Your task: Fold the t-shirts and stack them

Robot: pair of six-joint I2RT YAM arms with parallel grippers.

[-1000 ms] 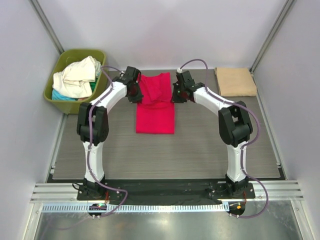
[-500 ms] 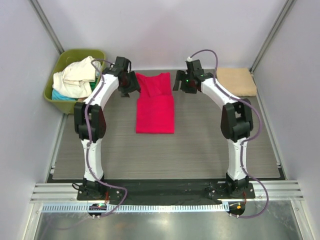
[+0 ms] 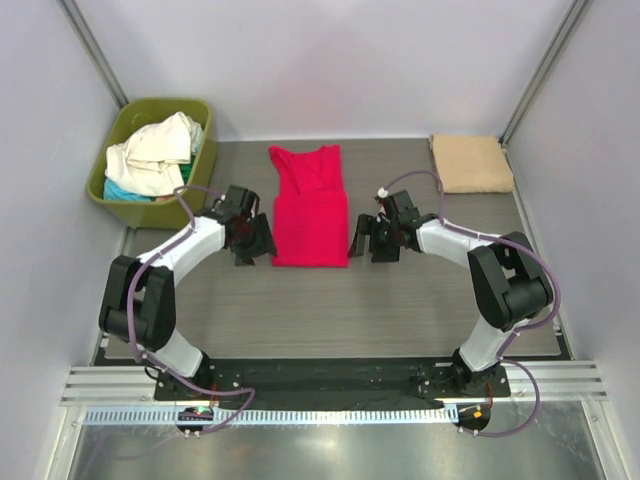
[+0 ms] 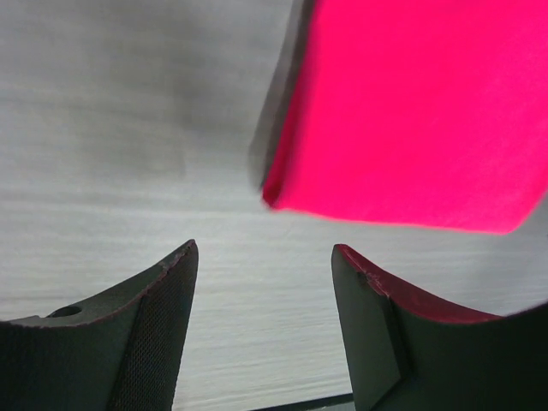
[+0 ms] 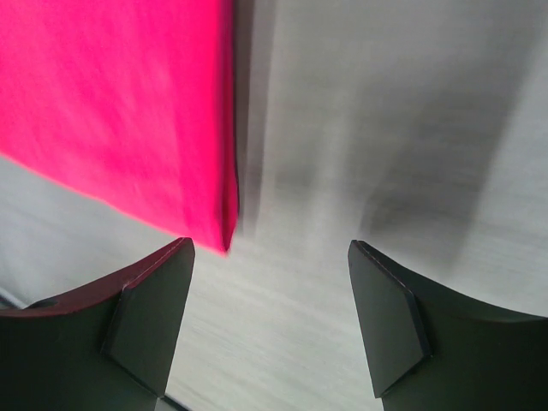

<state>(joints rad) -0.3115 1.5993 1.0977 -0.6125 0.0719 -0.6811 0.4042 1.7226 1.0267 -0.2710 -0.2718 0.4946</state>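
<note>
Tub (image 3: 128, 208): olive green, back and to the left of the left gripper. Loaded with cream shirts (image 3: 155, 150), crumpled in a heap, and a strip of teal shirt (image 3: 118, 190) showing beneath them at the near side.

Left gripper (image 3: 255, 240) (image 4: 264, 253): low over the table (image 3: 330, 310), just left of the red shirt's near-left corner. Fingers spread wide, nothing between them. From the wrist view, the corner sits ahead and slightly right of the gap, not touching either finger.

Red shirt (image 3: 311, 205) (image 4: 411, 111) (image 5: 111, 94): bright crimson, plain, lying flat between the two grippers. Folded into a long narrow strip, sleeves not showing. Scooped neckline at the far end, straight edge at the near end. Side edges crisp, casting a thin shadow on the table. Near corners square. Surface smooth apart from soft creases near the neckline.

Right gripper (image 3: 367, 238) (image 5: 270, 248): low over the table, just right of the shirt's near-right corner. Fingers wide apart, gripping nothing. From the wrist view, the corner sits just ahead of the left finger, clear of it.

Tan shirt (image 3: 471, 163): beige, folded into a neat rectangle, lying alone on the table, back and to the right of the right gripper, well apart from the red one.
</note>
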